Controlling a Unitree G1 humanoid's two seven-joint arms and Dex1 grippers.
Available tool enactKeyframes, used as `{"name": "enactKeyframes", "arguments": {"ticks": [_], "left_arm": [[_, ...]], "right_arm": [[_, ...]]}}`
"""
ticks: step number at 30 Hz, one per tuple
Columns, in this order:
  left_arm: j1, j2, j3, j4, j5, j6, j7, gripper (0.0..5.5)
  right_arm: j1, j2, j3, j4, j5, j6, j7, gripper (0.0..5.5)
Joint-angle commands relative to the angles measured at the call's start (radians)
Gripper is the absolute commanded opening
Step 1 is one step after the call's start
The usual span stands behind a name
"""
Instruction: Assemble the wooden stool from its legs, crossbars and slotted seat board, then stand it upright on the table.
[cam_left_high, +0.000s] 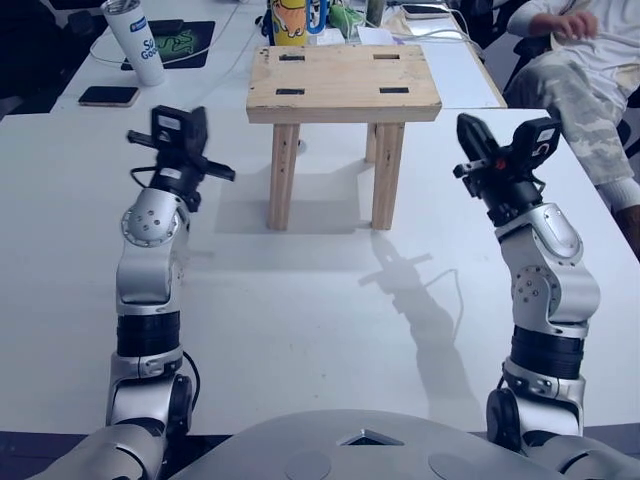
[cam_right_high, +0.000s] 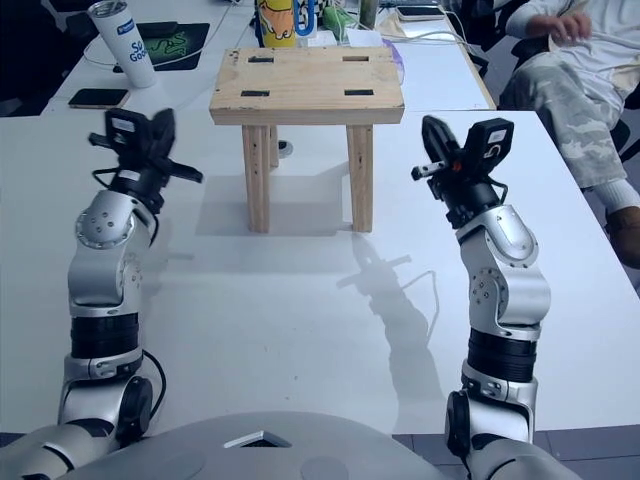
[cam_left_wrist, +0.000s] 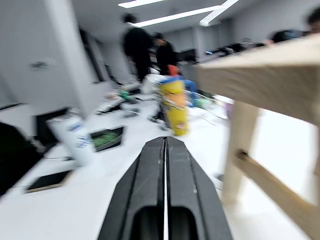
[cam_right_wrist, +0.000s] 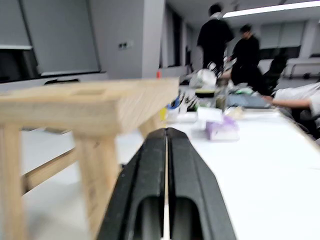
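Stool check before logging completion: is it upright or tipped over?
Upright: the stool stands on its legs on the table, with the seat board level on top.

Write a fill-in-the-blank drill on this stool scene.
1. The stool stands ___ on the table.
2. Its seat has ___ slots.
3. Not open, the left gripper and right gripper are both ___.

Missing words: upright; four; shut.

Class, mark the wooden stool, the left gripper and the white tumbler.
wooden stool (cam_left_high: 343, 78): left eye view, middle of its top.
left gripper (cam_left_wrist: 165, 145): left wrist view, where the fingertips meet.
white tumbler (cam_left_high: 138, 50): left eye view, its side wall.
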Motion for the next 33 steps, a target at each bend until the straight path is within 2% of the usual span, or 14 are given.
{"name": "enactKeyframes", "arguments": {"ticks": [1,4,8,12,24,33], "left_arm": [[0.128,-0.087,-0.054,0.067,0.024,-0.107,0.043,0.00],[0.233,-0.144,-0.101,0.135,0.024,-0.207,0.040,0.00],[0.276,-0.160,-0.103,0.227,0.004,-0.303,0.015,0.00],[0.293,-0.172,-0.094,0.267,-0.014,-0.345,0.012,0.00],[0.241,-0.172,-0.097,0.328,-0.016,-0.393,-0.005,0.00],[0.181,-0.174,-0.102,0.386,0.002,-0.426,0.013,0.00]], "right_arm": [[0.115,0.043,0.067,0.103,-0.117,-0.146,-0.019,0.02],[0.206,0.082,0.131,0.221,-0.222,-0.320,-0.033,0.02],[0.294,0.100,0.165,0.319,-0.327,-0.507,-0.071,0.02],[0.306,0.103,0.172,0.395,-0.368,-0.599,-0.092,0.02],[0.219,0.154,0.163,0.504,-0.399,-0.691,-0.187,0.02],[0.123,0.149,0.139,0.586,-0.372,-0.702,-0.194,0.02]]}}
